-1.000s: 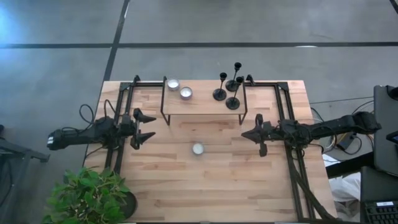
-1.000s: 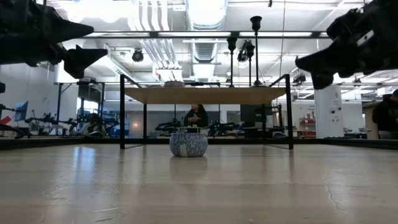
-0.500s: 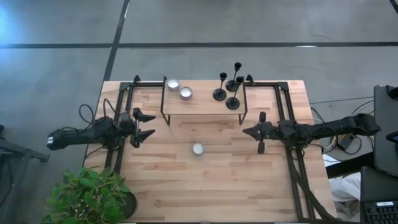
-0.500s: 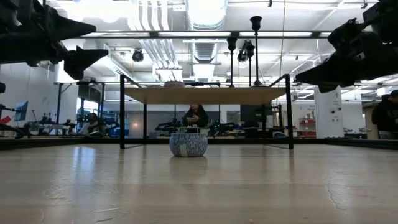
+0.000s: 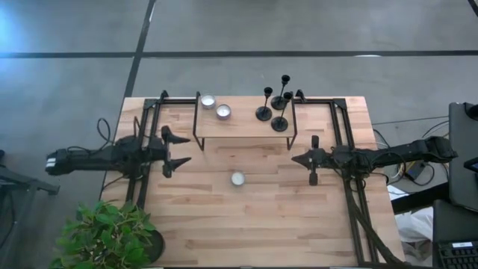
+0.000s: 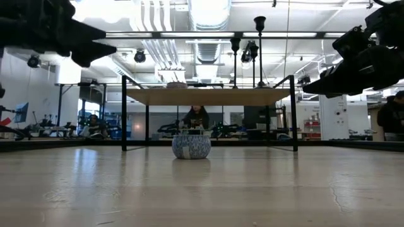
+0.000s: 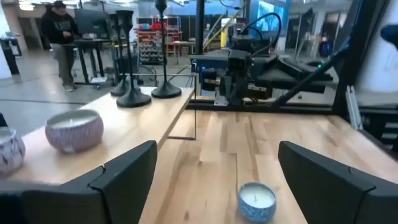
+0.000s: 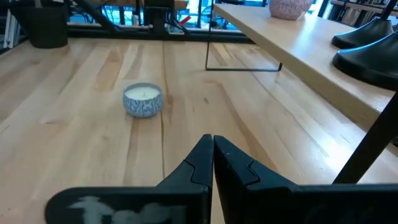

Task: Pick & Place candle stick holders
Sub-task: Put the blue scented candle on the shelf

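The upright candle stick holders (image 5: pixel 274 108) are found on the shelf (image 5: pixel 243 123), nearer the pinched-shut right gripper (image 5: pixel 314 177); the left gripper (image 5: pixel 176 148) is spread wide

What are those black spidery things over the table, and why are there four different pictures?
They are two robot arms. One camera looks down from above, one sits at table height, and one rides on each wrist. The left gripper is open; the right gripper is shut. Neither holds anything. A little shelf stands at the back of the table. On it are three black candle stick holders and two small candles. One more candle in a blue tin sits on the table between the arms.
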You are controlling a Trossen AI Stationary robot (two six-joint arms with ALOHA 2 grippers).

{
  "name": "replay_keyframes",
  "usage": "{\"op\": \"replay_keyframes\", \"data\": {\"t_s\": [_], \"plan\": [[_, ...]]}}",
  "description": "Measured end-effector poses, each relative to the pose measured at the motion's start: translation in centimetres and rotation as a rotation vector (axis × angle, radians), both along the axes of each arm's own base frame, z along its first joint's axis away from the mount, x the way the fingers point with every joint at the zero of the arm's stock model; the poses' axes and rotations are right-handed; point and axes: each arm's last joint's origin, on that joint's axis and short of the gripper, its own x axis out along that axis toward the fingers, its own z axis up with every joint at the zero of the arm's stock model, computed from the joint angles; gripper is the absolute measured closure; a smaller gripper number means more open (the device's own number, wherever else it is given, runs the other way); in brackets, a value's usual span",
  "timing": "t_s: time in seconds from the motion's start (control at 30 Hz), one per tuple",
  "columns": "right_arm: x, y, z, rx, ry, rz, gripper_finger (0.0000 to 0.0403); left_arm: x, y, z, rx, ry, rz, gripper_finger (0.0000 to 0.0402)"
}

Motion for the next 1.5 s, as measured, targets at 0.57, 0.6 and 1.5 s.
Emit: {"op": "replay_keyframes", "data": {"t_s": [0.57,0.6,1.5], "plan": [[0.0,0.0,0.0,0.0,0.0,0.002,0.0394,7.9,0.0,4.4,-0.032,0.349,-0.155,0.006],[0.0,0.0,0.0,0.0,0.0,0.002,0.0394,8.4,0.1,4.7,-0.036,0.373,-0.154,0.006],[0.0,0.0,0.0,0.0,0.0,0.001,0.0394,17.9,-0.1,0.4,-0.228,0.659,-0.325,0.006]]}}
